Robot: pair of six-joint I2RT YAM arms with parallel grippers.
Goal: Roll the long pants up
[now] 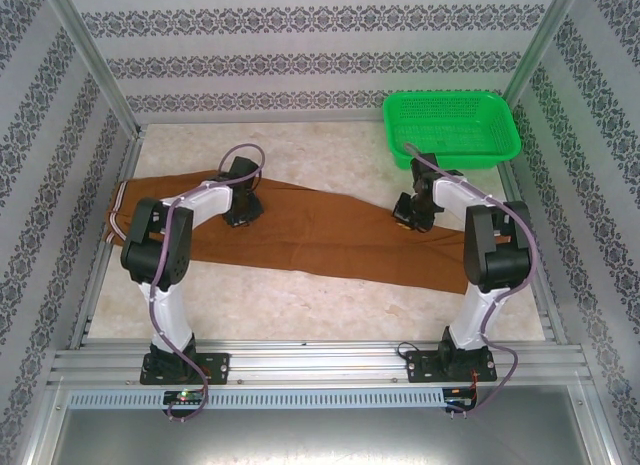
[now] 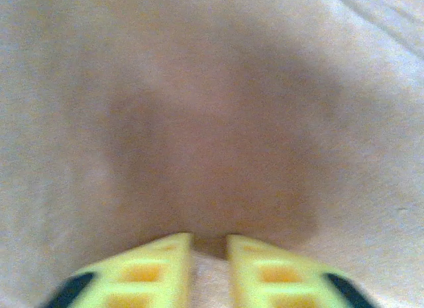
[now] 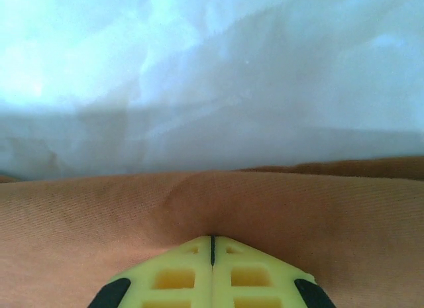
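Observation:
The long pants (image 1: 320, 235), rust-brown, lie flat across the table from the left edge to the right arm, the waistband at the far left. My left gripper (image 1: 240, 217) is over the middle of their width. In the left wrist view its yellow fingertips (image 2: 210, 240) stand a little apart over blurred brown fabric (image 2: 218, 142), so it is open. My right gripper (image 1: 408, 220) sits on the pants' right part. Close up, its fingertips (image 3: 212, 238) are pressed together, with the cloth (image 3: 298, 208) puckered up into them.
A green basket (image 1: 452, 97) stands at the back right, just behind the right gripper. Patterned walls and metal posts close in the table on three sides. Pale marbled tabletop (image 1: 300, 305) lies bare in front of the pants.

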